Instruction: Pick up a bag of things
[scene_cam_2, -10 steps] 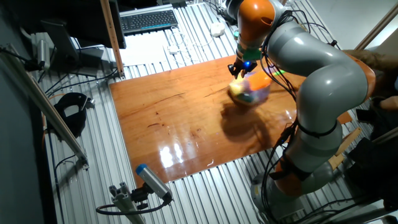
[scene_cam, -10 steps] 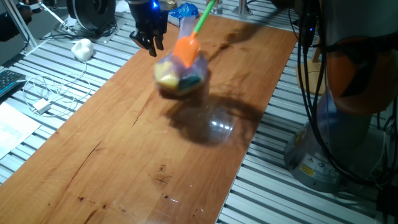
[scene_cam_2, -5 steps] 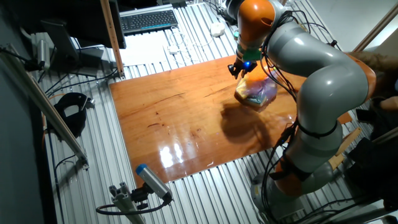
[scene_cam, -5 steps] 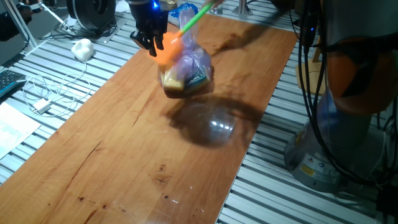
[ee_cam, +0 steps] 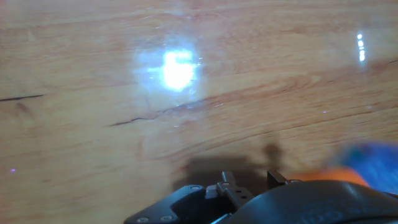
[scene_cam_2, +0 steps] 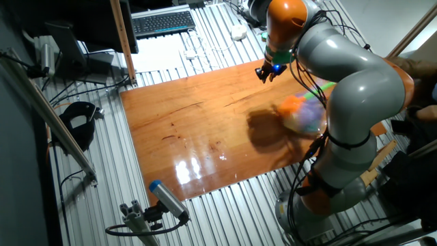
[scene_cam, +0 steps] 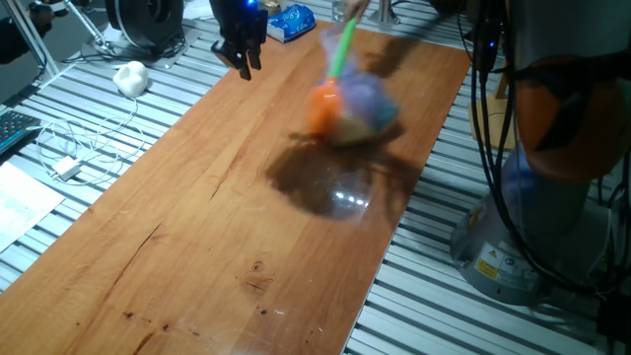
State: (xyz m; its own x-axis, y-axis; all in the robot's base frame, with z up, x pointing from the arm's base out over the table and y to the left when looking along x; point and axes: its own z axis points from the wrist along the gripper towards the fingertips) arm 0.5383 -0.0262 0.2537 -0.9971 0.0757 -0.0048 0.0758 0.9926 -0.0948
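The bag of things [scene_cam: 363, 104] hangs from a person's hand above the wooden table [scene_cam: 197, 247], toward its right edge, and shows as a motion-smeared lilac blur in both fixed views; its contents cannot be told apart here beyond a pale yellowish patch low in the plastic. Pressed against its left side is the orange toy shovel [scene_cam: 323, 106], green handle rising toward twelve o'clock, and the smear suggests that shovel and bag are moving together, though whether the blade touches the plastic cannot be told. The gripper [scene_cam: 242, 61] hangs at the far-left corner of the table, at about ten o'clock from the bag and well apart from it. It holds nothing, fingers pointing down over bare wood; they are spread part way. The hand view shows only glossy boards, with a sliver of orange and blue at its lower right edge. A small blue-and-white packet [scene_cam: 292, 21] lies beyond the gripper at the far edge. In my judgement the pickup is not yet begun.
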